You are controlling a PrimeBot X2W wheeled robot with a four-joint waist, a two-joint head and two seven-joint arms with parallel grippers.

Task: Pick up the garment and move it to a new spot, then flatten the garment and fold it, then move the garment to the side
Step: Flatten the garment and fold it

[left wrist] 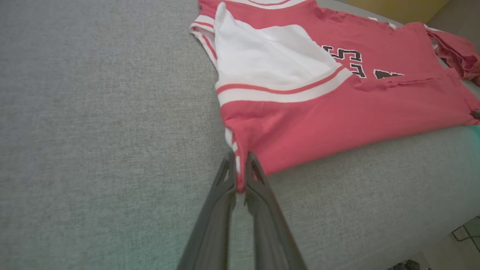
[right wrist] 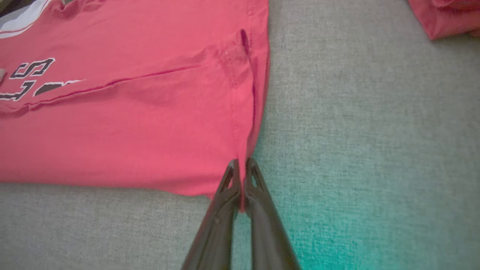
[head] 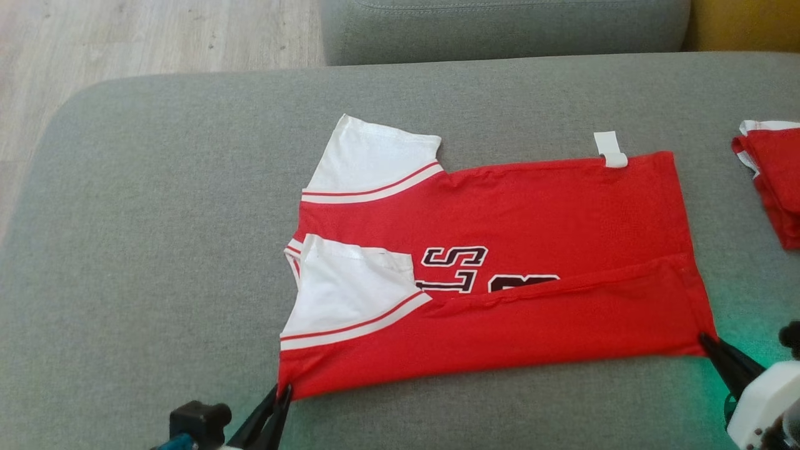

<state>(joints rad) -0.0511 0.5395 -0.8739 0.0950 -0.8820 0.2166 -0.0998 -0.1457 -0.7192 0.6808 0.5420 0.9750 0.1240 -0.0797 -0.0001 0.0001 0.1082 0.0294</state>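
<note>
- Left gripper [left wrist: 240, 155] is clamped on the jersey's [head: 531, 206] sleeve-side corner, by the cushion's [head: 156, 219] front edge.
- Right gripper [right wrist: 242, 161] pinches the hem corner — so I can lift both evenly.

Wide bare cushion [head: 156, 219] left of jersey [head: 500, 212]; second red garment [head: 775, 181] blocks right edge.

left gripper [head: 284, 390]: fingers pinched together | right gripper [head: 705, 339]: fingers pinched together
</note>
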